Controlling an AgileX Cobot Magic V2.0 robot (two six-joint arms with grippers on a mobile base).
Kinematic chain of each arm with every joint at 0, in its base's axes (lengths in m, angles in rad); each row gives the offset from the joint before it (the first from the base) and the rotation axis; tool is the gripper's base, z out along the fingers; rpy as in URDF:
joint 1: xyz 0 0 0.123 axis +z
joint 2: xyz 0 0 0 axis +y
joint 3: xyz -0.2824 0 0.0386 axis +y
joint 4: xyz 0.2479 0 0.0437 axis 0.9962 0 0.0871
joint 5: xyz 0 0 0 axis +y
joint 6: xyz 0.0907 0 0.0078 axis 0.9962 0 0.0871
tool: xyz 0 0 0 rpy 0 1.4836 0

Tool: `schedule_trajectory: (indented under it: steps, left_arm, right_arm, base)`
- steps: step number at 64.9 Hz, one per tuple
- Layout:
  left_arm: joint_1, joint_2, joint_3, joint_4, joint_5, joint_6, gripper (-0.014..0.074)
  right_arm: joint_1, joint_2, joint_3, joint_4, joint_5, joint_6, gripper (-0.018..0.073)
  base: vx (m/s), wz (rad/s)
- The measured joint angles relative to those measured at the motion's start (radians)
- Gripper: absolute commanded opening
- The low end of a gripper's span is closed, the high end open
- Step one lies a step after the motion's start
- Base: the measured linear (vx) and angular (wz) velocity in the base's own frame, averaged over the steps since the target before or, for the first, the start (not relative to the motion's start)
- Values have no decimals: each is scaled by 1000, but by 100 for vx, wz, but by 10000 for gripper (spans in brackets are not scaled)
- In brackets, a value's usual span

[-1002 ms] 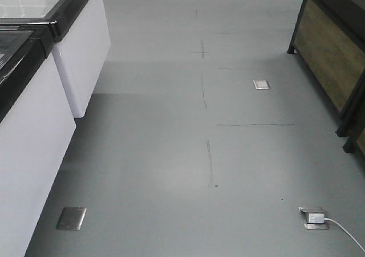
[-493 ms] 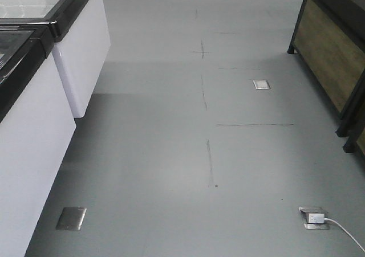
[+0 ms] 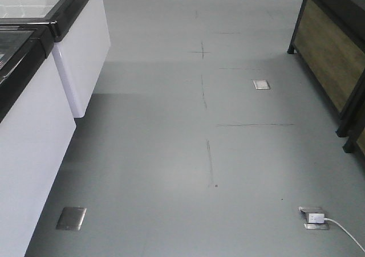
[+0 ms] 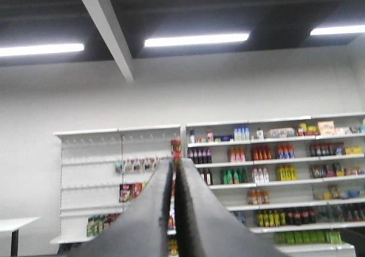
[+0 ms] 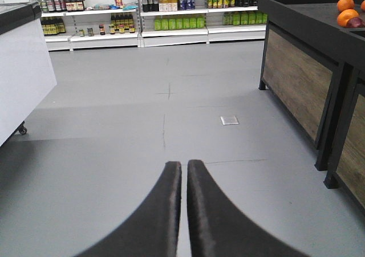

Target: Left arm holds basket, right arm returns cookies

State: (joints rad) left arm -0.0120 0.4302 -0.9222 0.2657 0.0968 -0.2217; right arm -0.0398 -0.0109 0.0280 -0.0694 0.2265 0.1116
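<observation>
The basket and the cookies are out of view in every frame. My left gripper [image 4: 173, 161] is shut with nothing between its dark fingers; it points up and outward at distant store shelving. My right gripper [image 5: 184, 163] is shut and empty, held low over the grey floor and pointing down the aisle. Neither arm shows in the front view, which holds only floor and furniture.
White chest freezers [image 3: 34, 114] line the left of the aisle. A dark wood-panelled display stand [image 3: 331, 57] stands on the right, with oranges [image 5: 347, 12] on top. Floor socket plates [image 3: 71, 218] and a plugged adapter with white cable [image 3: 315, 217] lie on the floor. Stocked shelves [image 5: 171, 12] stand far ahead.
</observation>
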Motion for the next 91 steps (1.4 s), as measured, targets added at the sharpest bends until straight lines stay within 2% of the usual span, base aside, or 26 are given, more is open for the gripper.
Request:
schedule_trajectory:
  steps: [18,29,39,52,60,91]
  left_arm:
    - [0,264,-53,4,44,1,38]
    - [0,363,-53,2,116,1,102]
    - [0,429,-53,-14,164,-3,221]
    - [0,470,-53,-51,164,-3,441]
    - [0,472,-52,-53,163,-3,521]
    - [2,472,-52,-53,164,-16,513]
  right_arm:
    - [0,0,0,0,0,0,-6]
    - [0,0,0,0,0,0,-6]
    - [0,0,0,0,0,0,-6]
    - [0,0,0,0,0,0,-6]
    - [0,0,0,0,0,0,-6]
    - [0,0,0,0,0,0,-6]
  base:
    - [0,0]
    - [0,0]
    - [0,0]
    - [0,0]
    - [0,0]
    - [0,0]
